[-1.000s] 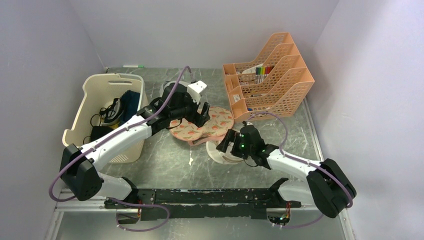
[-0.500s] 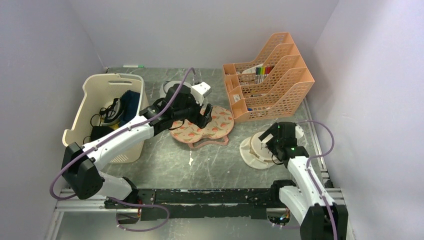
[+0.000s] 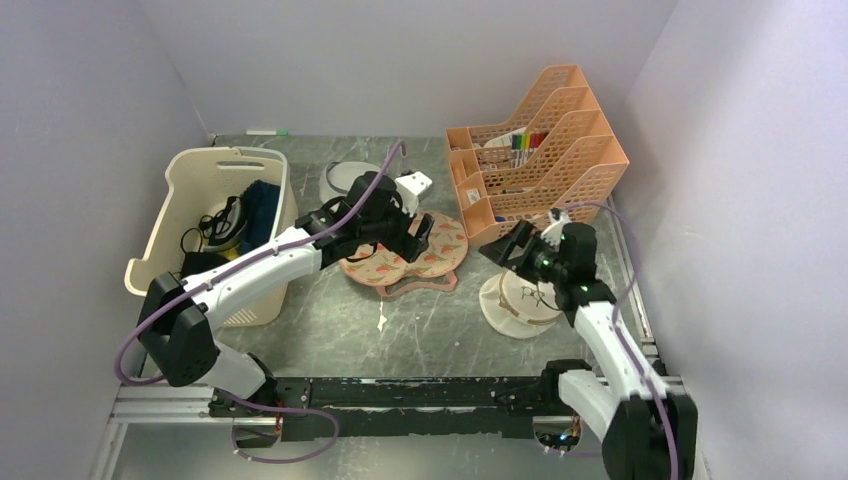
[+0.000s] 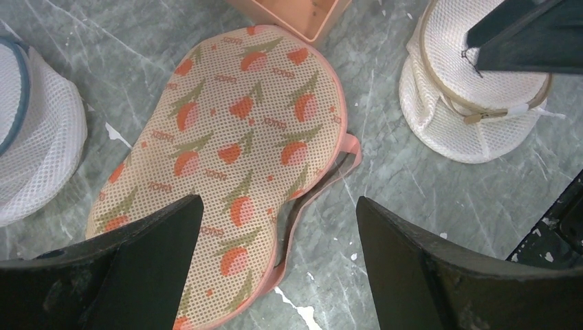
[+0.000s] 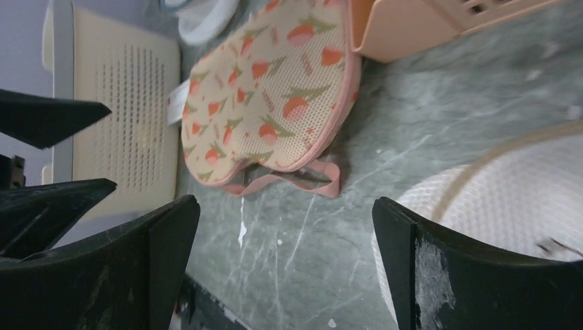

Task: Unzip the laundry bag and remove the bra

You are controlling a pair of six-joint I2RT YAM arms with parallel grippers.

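— Grey marbled table [image 3: 330, 320], wasn't it? How did the left gripper [image 4: 278, 203] stand?
— Jaws spread wide, holding nothing, above the laundry bag [image 4: 240, 137] — well clear of the fabric, not touching it.
— And the right gripper [image 5: 285, 203]?
— Also wide apart and empty, near a round white mesh pouch [image 4: 474, 103], pointed toward the bag.
— Where did the bag lie?
— Flat on the table, floral side up, its pink loop [image 4: 349, 146] trailing at the near edge, one lobe just beside the orange file rack [image 3: 540, 160]; a cream basket [image 3: 170, 220] stood off to the left
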